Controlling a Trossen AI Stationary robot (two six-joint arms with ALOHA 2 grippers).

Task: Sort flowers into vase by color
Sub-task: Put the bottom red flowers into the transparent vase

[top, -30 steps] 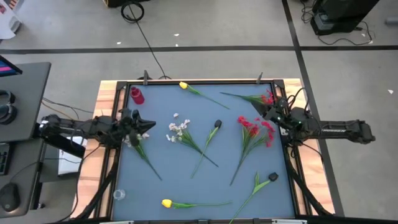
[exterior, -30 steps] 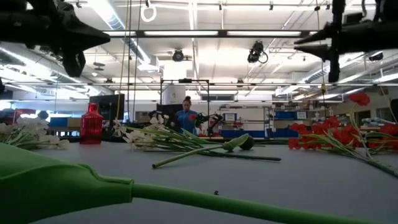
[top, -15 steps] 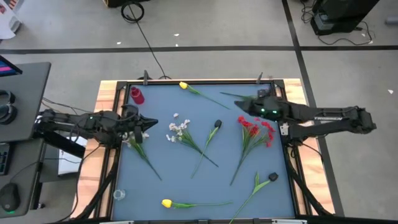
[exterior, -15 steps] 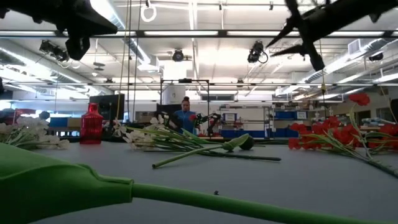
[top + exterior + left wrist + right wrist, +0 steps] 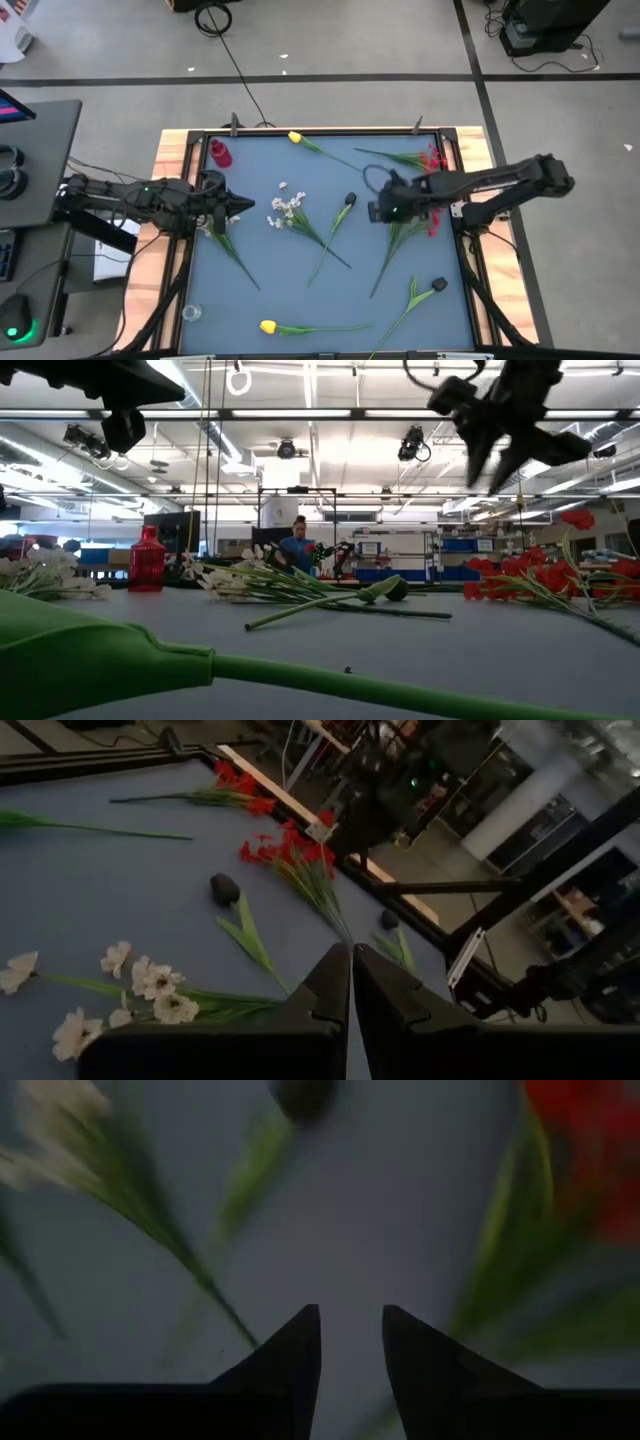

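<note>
2 fingers (image 5: 290, 1355) apart above table, red spray (image 5: 585, 1140) beside

Looked like a big open lab or workshop hall. High ceiling with strip lights (image 5: 300, 412) and exposed beams, concrete floor (image 5: 330, 40) marked with dark tape lines, loose cables (image 5: 215, 20). A person (image 5: 298, 547) stood at benches in the background, shelving and blue bins behind. A desk with headphones (image 5: 12, 170) sat beside the rig.

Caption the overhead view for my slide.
Right pincer open above red flowers; left pincer shut beside white spray.
</note>
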